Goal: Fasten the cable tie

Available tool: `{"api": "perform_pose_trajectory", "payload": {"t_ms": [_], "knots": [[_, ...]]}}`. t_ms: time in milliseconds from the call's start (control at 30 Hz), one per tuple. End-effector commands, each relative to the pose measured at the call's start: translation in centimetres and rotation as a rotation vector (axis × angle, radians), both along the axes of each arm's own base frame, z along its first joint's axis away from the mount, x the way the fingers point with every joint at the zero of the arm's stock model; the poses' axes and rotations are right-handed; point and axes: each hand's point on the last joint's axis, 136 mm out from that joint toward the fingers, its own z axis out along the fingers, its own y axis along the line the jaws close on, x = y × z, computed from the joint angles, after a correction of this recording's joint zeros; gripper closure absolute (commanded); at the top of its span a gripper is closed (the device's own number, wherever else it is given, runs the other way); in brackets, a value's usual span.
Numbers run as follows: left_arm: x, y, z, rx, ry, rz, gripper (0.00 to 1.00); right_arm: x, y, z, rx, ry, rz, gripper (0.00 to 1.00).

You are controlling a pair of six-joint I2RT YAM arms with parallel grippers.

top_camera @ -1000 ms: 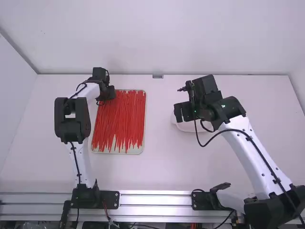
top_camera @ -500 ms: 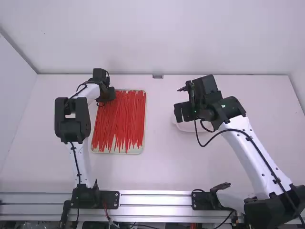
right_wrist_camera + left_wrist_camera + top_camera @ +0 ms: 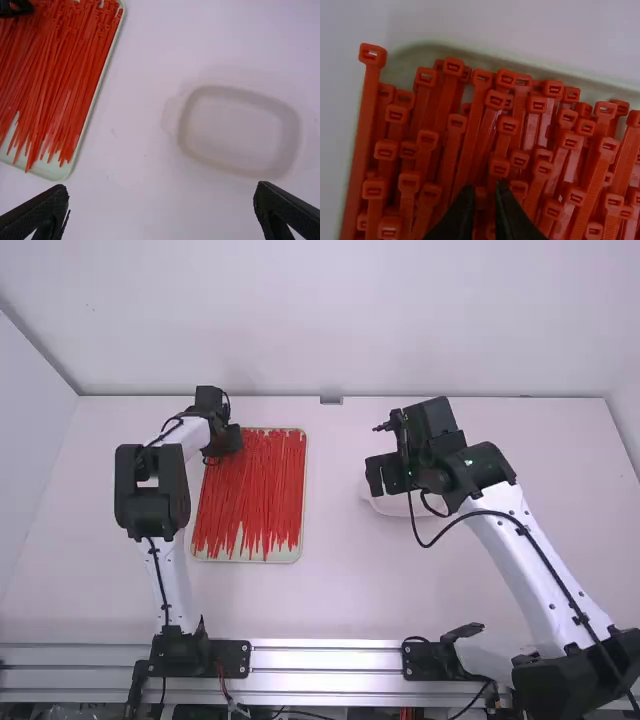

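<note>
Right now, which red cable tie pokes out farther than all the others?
The outermost cable tie, lying alone along the side of the heap: its square head reaches past every other head, right at the corner of the tray.

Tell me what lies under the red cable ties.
A pale tray: its rim shows around the red cable ties. The pile covers most of its floor, so that part cannot be seen.

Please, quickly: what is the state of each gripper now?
Left gripper: closing among the red cable ties.
Right gripper: open, holding nothing.
</note>
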Motion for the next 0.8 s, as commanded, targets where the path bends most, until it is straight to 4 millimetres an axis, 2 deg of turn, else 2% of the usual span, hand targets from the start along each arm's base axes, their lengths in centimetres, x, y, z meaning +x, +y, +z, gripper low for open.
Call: {"api": "perform_pose_trajectory", "payload": {"t_ms": [0, 233, 633, 767], "knots": [[-0.6, 0.7, -1.1, 0.003, 0.025, 0.018, 0.88, 0.4, -0.1, 1.3, 0.009, -0.035, -0.005, 0.01], [-0.2, 0.5, -0.8, 0.003, 0.011, 0.017, 0.92, 0.4, -0.1, 1.3, 0.01, -0.036, -0.006, 0.01], [1.0, 0.8, 0.9, 0.005, -0.021, 0.02, 0.96, 0.5, 0.0, 1.4, 0.012, -0.043, -0.005, 0.01], [1.9, 1.1, 2.8, 0.006, -0.037, 0.024, 0.98, 0.6, 0.0, 1.5, 0.015, -0.049, -0.005, 0.01]]}}
